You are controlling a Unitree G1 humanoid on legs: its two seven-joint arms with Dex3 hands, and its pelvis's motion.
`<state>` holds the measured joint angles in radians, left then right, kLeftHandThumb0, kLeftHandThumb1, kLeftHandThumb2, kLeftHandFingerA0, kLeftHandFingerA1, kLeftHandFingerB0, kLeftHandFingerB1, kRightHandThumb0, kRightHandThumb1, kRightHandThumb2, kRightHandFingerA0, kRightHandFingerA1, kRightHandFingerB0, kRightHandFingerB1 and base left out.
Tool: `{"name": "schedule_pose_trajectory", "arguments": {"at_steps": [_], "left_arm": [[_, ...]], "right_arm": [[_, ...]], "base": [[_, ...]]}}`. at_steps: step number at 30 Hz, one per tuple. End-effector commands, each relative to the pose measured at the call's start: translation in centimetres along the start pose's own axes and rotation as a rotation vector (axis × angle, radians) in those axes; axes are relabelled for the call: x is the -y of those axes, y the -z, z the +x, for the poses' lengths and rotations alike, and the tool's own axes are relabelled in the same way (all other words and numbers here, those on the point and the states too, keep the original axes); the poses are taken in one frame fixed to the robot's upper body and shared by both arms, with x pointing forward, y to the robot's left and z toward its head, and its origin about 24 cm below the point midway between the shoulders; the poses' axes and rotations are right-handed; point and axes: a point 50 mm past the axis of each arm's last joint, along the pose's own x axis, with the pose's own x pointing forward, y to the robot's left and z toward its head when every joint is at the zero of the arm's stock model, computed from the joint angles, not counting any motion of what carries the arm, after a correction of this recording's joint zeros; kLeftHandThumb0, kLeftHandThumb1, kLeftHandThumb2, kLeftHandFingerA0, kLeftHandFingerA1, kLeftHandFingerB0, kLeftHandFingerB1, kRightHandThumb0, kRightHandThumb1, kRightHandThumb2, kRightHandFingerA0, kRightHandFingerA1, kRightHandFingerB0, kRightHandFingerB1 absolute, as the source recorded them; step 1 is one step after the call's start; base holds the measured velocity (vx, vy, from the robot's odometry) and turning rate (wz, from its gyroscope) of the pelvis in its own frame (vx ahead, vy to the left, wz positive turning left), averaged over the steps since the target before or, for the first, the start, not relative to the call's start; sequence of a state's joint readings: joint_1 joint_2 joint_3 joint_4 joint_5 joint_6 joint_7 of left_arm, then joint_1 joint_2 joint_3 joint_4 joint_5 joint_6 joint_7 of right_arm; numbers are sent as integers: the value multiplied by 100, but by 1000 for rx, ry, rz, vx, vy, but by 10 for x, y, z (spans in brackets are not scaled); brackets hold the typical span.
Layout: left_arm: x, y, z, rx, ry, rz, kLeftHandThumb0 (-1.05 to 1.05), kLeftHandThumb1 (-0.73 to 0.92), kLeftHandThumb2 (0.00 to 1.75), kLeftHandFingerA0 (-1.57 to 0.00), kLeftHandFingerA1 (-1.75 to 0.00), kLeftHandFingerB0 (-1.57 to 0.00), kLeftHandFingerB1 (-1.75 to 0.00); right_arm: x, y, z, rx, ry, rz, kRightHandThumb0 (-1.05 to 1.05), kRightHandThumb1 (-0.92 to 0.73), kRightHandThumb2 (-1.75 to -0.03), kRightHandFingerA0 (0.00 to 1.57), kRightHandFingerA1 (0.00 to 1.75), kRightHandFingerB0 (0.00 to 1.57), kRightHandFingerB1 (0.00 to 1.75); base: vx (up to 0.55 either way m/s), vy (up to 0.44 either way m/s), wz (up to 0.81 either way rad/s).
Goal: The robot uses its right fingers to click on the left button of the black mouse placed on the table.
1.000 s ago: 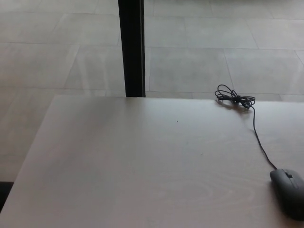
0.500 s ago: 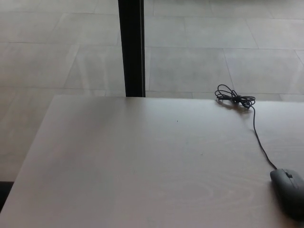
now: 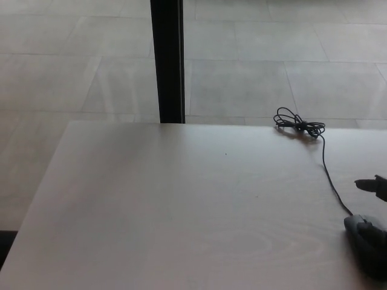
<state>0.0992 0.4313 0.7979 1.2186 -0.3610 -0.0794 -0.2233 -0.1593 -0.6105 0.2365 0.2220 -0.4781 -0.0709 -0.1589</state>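
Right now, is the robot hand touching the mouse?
No, the right robot hand only peeks in at the right edge, apart from the black mouse.

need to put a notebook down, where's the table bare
The table is bare from its left edge to the cable. The right edge is crowded: the coiled cable end, the black mouse, and the right hand entering above it.

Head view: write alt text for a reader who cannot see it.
A black mouse lies at the right edge of a pale wooden table, with a tip of the right robot hand entering just above it. Its cable runs back to a bundled coil near the far edge.
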Motion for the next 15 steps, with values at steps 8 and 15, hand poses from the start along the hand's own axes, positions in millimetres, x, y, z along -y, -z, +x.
{"name": "schedule_pose_trajectory", "arguments": {"at_steps": [8, 15], "left_arm": [[-5, -20, 2, 53, -20, -26, -84, 79, 88, -55, -62, -41, -49], [-5, -20, 2, 65, -5, -30, -77, 75, 112, -50, -64, -36, -54]], "right_arm": [[-4, 5, 10, 73, -143, -639, -99, -92, -81, 27, 44, 35, 35], [-10, 9, 14, 50, -174, -641, -104, -85, -89, 26, 44, 37, 38]], "base": [[0, 0, 0], [0, 0, 0]]}}
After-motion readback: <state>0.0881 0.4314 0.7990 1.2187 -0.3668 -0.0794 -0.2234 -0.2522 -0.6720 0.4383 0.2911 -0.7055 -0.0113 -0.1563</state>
